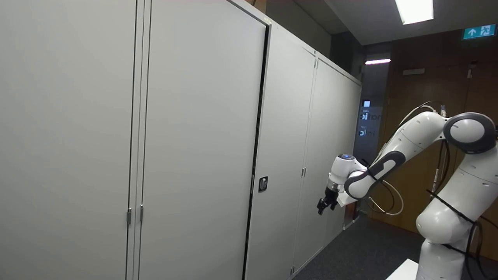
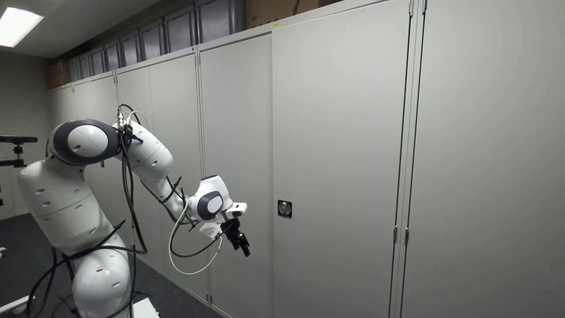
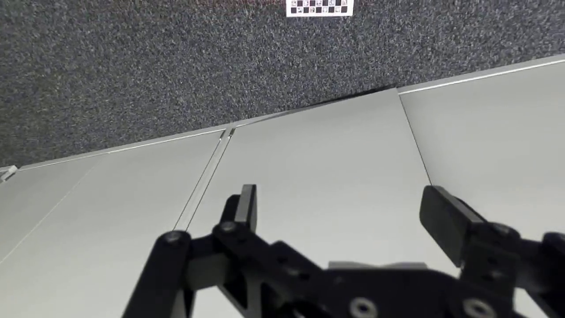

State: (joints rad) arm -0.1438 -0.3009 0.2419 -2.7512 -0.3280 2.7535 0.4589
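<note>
One gripper (image 3: 342, 198) stands wide and empty, low in the wrist view; slow moves should spare the ajar door (image 3: 326, 154).

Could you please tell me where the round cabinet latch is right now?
In an exterior view, the round latch sits near the picture's middle, on a cabinet door, just right of the dark gap and left of the open gripper.

The glossy white, grey-banded jointed arm (image 2: 62, 207) is observed raised and bent at the elbow (image 2: 87, 142), its forearm (image 2: 152, 163) sloping down to a rounded white wrist (image 2: 211, 198). The black two-finger gripper (image 3: 340, 205) is angled downward, fingers (image 3: 441, 216) parted wide.
</note>
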